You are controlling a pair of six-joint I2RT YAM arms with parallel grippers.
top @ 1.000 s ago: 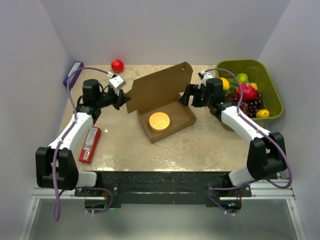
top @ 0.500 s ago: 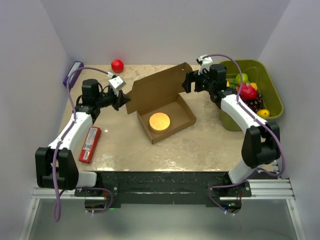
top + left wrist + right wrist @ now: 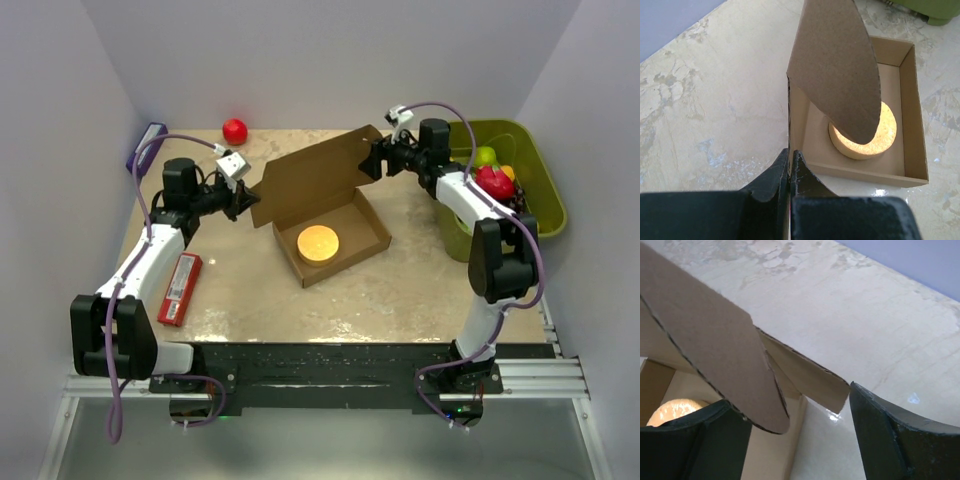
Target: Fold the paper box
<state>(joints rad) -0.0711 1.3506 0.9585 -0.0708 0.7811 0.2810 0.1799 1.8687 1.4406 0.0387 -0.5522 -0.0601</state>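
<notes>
Flap (image 3: 807, 382) of paper box (image 3: 312, 182) inside right claw (image 3: 792, 402), contact unclear.

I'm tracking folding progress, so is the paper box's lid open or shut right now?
Open. The paper box lid stands raised above its tray, the round disc inside exposed; the left pincer grips a lid flap.

A: Legible text, brands, numbers, signs?
B: None readable in any view.
A: Red packet (image 3: 180, 288) on the worktop (image 3: 420, 290)?
B: Any print on it is too small to make out.
A: Box (image 3: 320, 205)?
B: Plain brown card on every face that shows, inside and out.
A: Purple item (image 3: 146, 146) at the worktop's far left edge?
B: Small and blurred; nothing legible.
</notes>
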